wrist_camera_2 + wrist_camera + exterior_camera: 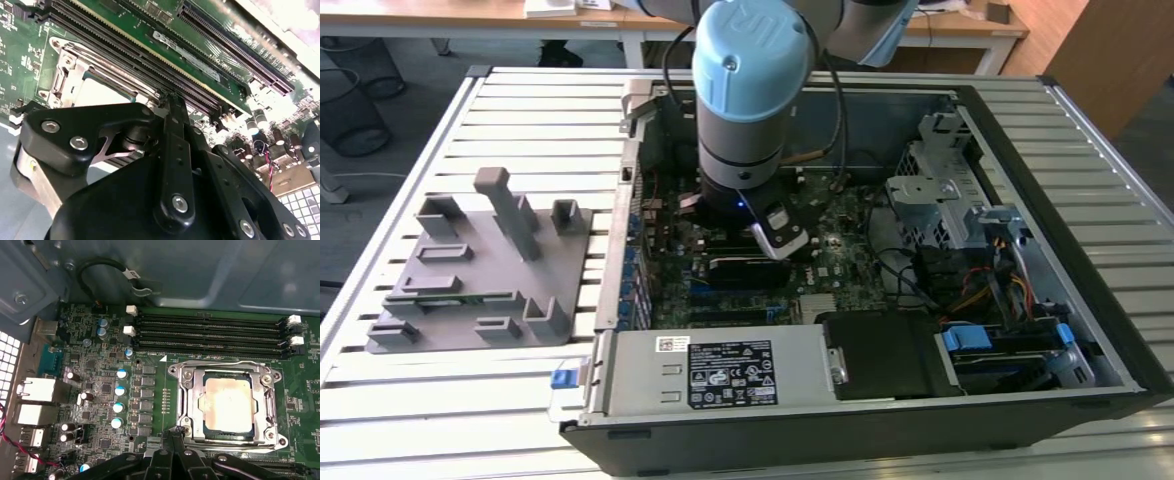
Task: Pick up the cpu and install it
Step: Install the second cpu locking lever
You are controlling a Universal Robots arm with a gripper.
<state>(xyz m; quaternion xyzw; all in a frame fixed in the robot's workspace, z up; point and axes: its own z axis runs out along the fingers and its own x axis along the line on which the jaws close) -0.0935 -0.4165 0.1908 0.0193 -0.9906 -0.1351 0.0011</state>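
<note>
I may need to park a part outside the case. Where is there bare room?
Bare slatted table lies in front of the grey fixture plate, and between it and the computer case. Inside is crowded: the arm hangs over the motherboard, the cpu in its socket.

Exterior view: high, angled down over the slatted bench (480, 400) onto the open computer case (1067, 200), arm (747, 110) at centre, moderately far. First wrist view: close, looking down past the jaws onto the motherboard (95, 390). Second wrist view: closer, oblique across the gripper linkage (175, 165). Both wrist views share the processor socket (227, 405) and memory slots (210, 335).
</note>
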